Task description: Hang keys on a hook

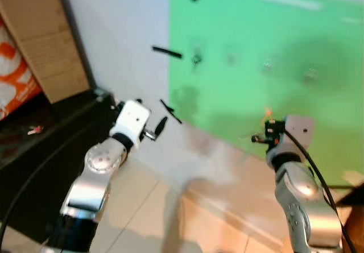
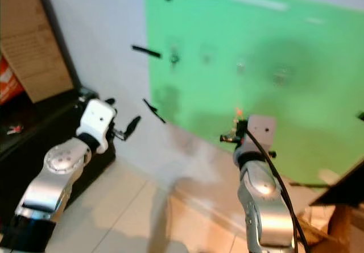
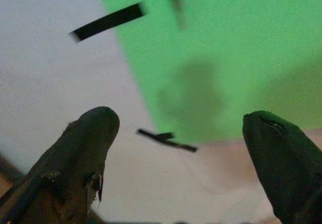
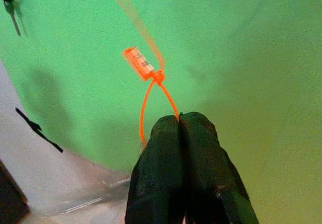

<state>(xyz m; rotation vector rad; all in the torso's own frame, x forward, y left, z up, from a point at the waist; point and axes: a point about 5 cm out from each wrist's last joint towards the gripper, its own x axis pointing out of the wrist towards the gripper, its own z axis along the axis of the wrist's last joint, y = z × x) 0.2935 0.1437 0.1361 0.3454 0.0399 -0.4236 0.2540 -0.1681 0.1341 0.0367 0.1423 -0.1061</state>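
Green panel (image 1: pixel 273 65) covers the wall ahead, small hooks (image 1: pixel 196 58) blurred on it. Right gripper (image 4: pixel 179 119), jaws pressed together, pinches the orange key-tag loop (image 4: pixel 151 95) before it; left gripper (image 3: pixel 181 133) jaws spread, empty

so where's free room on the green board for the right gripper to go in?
Bare green sits ahead of the right gripper, shut on the orange tag loop. The green board is crowded higher up by its row of hooks, blurred.
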